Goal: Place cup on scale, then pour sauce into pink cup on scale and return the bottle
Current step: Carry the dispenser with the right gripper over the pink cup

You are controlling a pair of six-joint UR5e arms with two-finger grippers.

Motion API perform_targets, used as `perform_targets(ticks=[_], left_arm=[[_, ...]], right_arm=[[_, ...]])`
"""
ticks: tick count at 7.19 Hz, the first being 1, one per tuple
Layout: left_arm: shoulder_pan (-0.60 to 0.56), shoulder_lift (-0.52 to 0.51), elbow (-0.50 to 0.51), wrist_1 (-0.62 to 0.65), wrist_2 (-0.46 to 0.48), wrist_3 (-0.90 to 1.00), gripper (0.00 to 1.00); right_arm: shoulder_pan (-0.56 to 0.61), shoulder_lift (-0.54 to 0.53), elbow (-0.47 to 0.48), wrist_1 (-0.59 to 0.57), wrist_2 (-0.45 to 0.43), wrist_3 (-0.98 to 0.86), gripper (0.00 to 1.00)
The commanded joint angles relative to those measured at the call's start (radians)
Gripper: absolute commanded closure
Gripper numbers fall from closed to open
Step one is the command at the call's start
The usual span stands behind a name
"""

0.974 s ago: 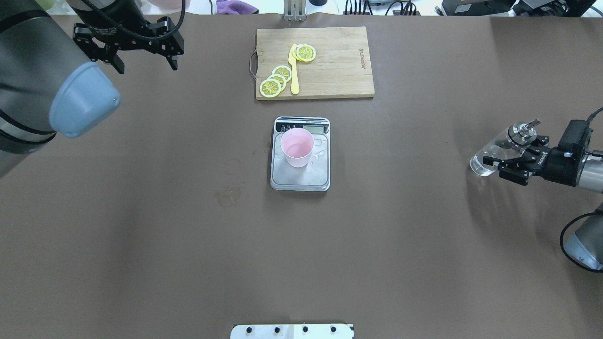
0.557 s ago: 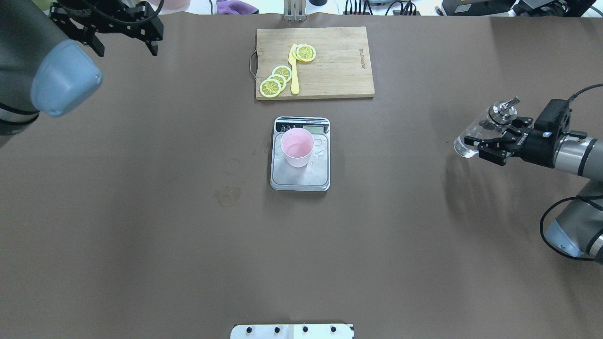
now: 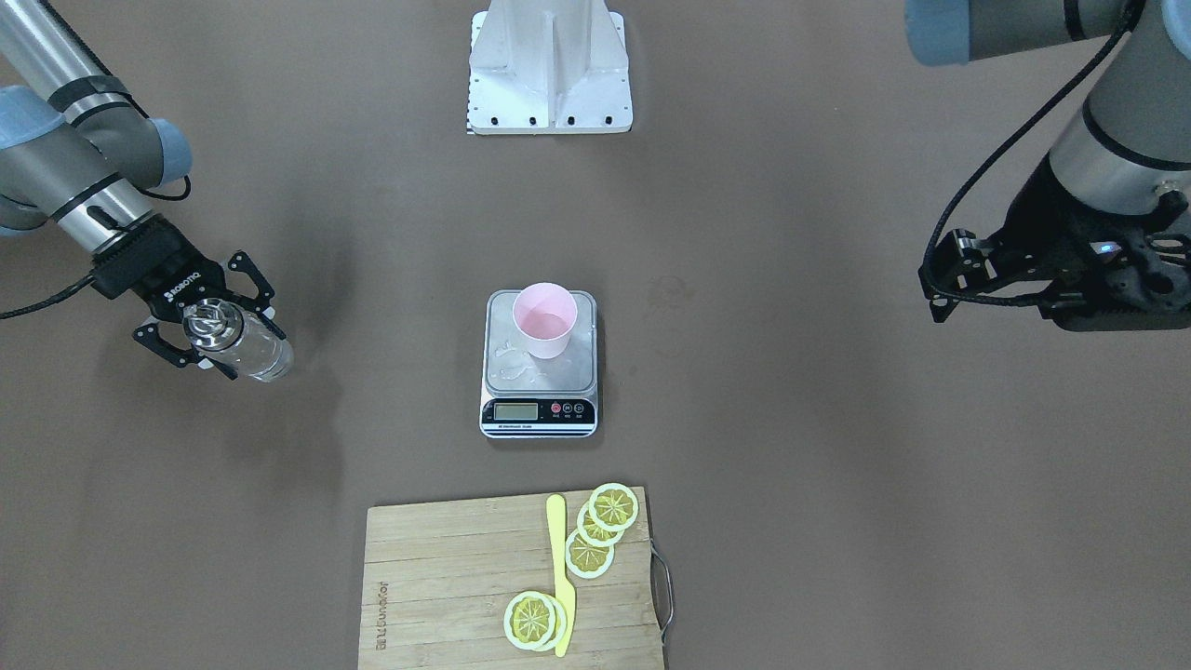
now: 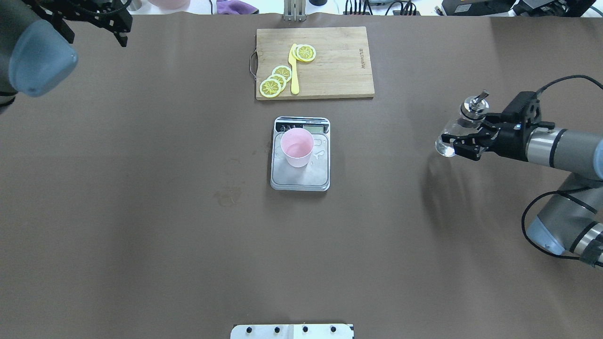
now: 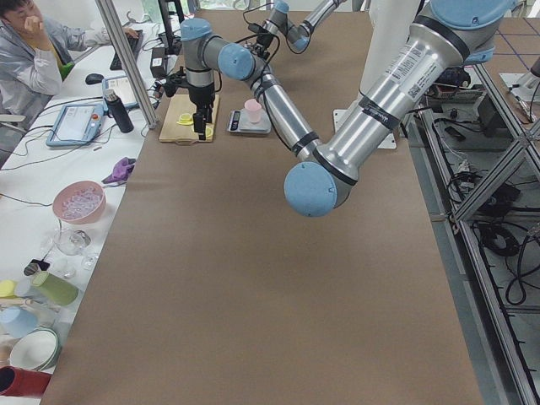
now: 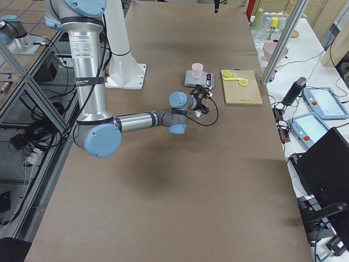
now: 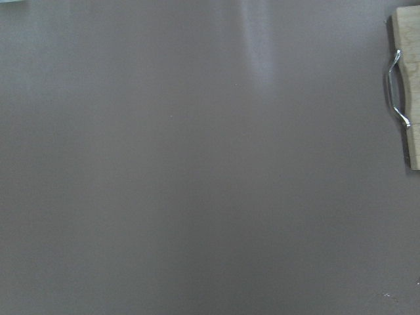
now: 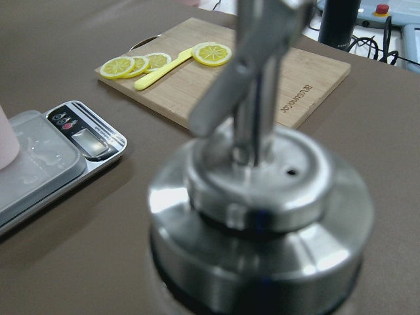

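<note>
The brown table (image 4: 141, 212) is laid out for short reaches. Taking the overhead view as the dial, with the scale (image 4: 300, 181) at its centre, the wooden cutting board (image 4: 330, 70) lies at 12 o'clock, well apart from the scale. It carries a yellow knife (image 4: 294, 77) and lemon slices (image 4: 275, 81) that play no part in this job. The scale's display faces 12 o'clock, away from the robot, and wet-looking streaks show on its platform. The pink cup (image 4: 297, 147) stands upright on the display half of the platform, so the first step looks done; I cannot tell whether any liquid is in it. Out at 3 o'clock, well apart from the scale, the right gripper (image 4: 454, 143) has its jaws clamped on the body of the bottle (image 4: 459, 127). It grips low on the glass, probably so that the spout stays free for tipping. The bottle reads as roughly upright with its cap uppermost, which holds the clear sauce (image 4: 445, 145) in while it is carried, and its shadow suggests it is off the table. The left gripper (image 4: 93, 33) is still moving outward at about 10 o'clock by the far corner, jaws spread and empty, out of the pouring arm's way. The next move will call for bringing the spout over the narrow cup before any tilt.
</note>
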Motion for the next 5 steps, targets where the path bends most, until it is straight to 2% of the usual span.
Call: perform_targets(ticks=[1,2,3,4,5], left_arm=[[-0.044,0.050,0.041,-0.044,-0.007,0.110,0.02],[-0.048,0.064,0.048,-0.049,-0.007,0.125,0.02],[-0.067,0.072,0.072,-0.056,-0.009,0.166,0.02],[-0.089,0.077,0.107,-0.073,-0.010,0.209,0.02],[-0.101,0.087,0.126,-0.099,-0.012,0.223,0.02]], right_arm=[[-0.037,0.004,0.185,-0.373,-0.011,-0.213,1.00],[-0.071,0.065,0.265,-0.581,-0.052,-0.261,1.00],[-0.136,0.152,0.314,-0.771,-0.159,-0.260,1.00],[-0.167,0.216,0.324,-0.899,-0.185,-0.257,1.00],[-0.209,0.240,0.322,-0.975,-0.215,-0.257,1.00]])
